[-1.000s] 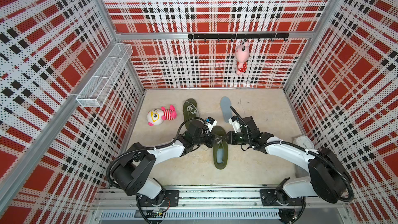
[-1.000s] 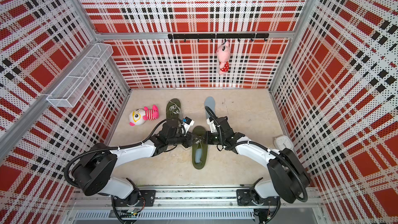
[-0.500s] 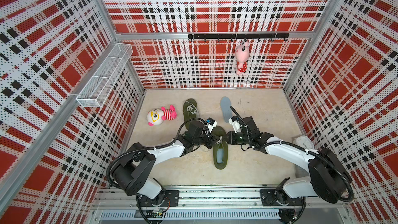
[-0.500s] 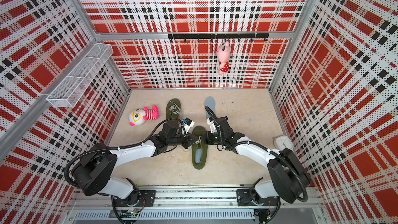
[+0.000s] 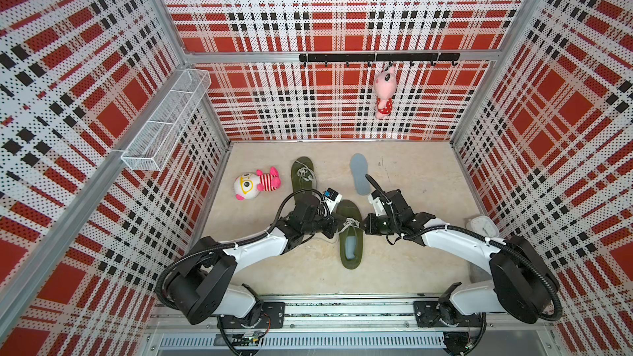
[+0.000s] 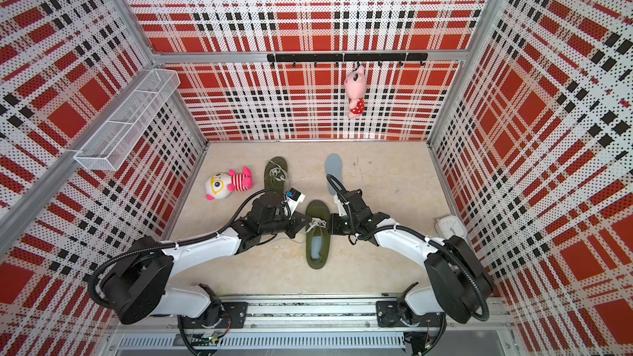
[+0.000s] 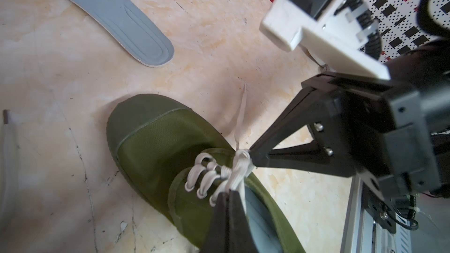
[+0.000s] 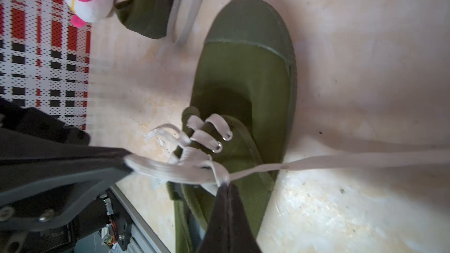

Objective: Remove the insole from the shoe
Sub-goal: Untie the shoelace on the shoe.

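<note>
A green canvas shoe [image 5: 349, 258] [image 6: 317, 258] lies mid-floor with its toe toward the back wall. A pale blue insole [image 5: 350, 246] [image 7: 260, 217] shows inside its opening. White laces [image 7: 239, 166] [image 8: 185, 169] are bunched over the tongue. My left gripper [image 7: 230, 191] [image 5: 337, 227] comes in from the shoe's left side and is shut on a lace strand. My right gripper [image 8: 227, 186] [image 5: 365, 227] comes in from the opposite side and is shut on the lace at the knot. One lace end [image 8: 365, 158] trails across the floor.
A loose grey insole [image 5: 358, 172] [image 7: 117, 15] lies behind the shoe. A second green shoe [image 5: 303, 174] and a striped plush toy [image 5: 255, 184] lie at the back left. A white clock [image 5: 482, 227] sits by the right wall. On the walls hang a pink plush [image 5: 384, 92] and a wire basket [image 5: 168, 125].
My left gripper has closed onto the lace. Both arms have stayed at the shoe, and the shoe has not shifted.
</note>
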